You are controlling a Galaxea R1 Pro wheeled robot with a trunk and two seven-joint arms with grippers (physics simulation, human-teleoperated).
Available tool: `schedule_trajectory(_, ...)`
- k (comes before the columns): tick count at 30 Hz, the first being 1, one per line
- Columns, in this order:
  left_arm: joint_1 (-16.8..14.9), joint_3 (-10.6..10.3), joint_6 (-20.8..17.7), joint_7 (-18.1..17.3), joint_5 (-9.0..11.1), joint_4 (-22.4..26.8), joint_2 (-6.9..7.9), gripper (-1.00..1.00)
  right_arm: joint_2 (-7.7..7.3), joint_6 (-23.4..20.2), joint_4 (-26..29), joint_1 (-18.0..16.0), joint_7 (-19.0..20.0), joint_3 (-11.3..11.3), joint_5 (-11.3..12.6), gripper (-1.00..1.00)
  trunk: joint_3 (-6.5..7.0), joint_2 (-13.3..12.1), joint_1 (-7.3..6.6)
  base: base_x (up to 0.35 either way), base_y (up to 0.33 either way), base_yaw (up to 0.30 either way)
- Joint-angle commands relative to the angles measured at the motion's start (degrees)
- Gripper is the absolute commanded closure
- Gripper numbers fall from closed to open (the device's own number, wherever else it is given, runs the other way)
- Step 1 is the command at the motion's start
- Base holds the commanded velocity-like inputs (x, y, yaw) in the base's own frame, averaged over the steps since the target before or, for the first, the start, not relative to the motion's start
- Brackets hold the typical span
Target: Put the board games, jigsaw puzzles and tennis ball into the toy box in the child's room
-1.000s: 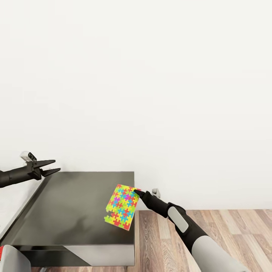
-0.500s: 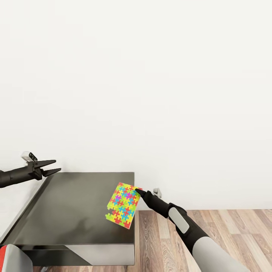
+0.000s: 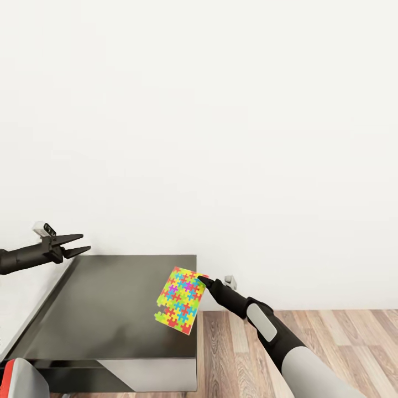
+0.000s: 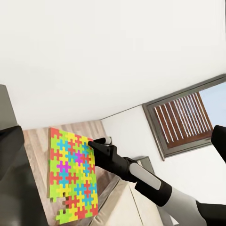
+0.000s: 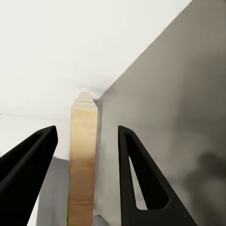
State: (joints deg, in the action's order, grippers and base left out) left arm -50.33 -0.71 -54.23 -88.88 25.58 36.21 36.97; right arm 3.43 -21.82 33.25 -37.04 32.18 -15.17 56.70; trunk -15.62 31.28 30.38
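A many-coloured jigsaw puzzle (image 3: 179, 301) hangs tilted just above the right end of the dark table (image 3: 105, 309). My right gripper (image 3: 200, 279) is shut on its upper right corner. In the right wrist view the puzzle (image 5: 84, 160) shows edge-on as a wooden strip between the two black fingers (image 5: 141, 174). The left wrist view looks across at the puzzle (image 4: 73, 174) and the right gripper (image 4: 92, 143) pinching it. Out past the table's far left corner my left gripper (image 3: 83, 244) is open and holds nothing. The toy box, board games and tennis ball are out of view.
A plain white wall stands behind the table. Wood floor (image 3: 331, 342) lies to the right of the table. A grey and red object (image 3: 16, 381) shows at the lower left corner. A window with slatted blinds (image 4: 183, 120) appears in the left wrist view.
The whole picture has shifted slightly, with the table sitting lower in view. The puzzle and right gripper kept about the same place in the picture. The left gripper edged right a little.
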Motion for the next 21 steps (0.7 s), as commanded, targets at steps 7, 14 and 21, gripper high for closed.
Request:
schedule_trajectory(7, 0.0, -0.1, -0.6, -0.2, 0.0, 0.0, 0.03, -1.0, -0.01, -0.3, 0.0, -0.1, 0.0, -0.1, 0.5, 1.0, 1.84, -2.7, -1.52, 0.0, 0.0, 0.0)
schedule_trajectory(14, 0.0, -0.1, -0.6, -0.2, 0.0, 0.0, 0.03, -1.0, 0.05, -0.1, 0.1, -0.1, 0.0, -0.3, 0.5, 1.0, 3.76, -5.6, -3.05, 0.0, 0.0, 0.0)
schedule_trajectory(21, 0.0, -0.1, -0.6, -0.3, 0.0, 0.1, 0.03, -1.0, 0.01, 0.9, 0.0, -0.1, 0.0, -0.5, 0.5, 1.0, 5.68, -8.4, -4.59, 0.0, 0.0, 0.0)
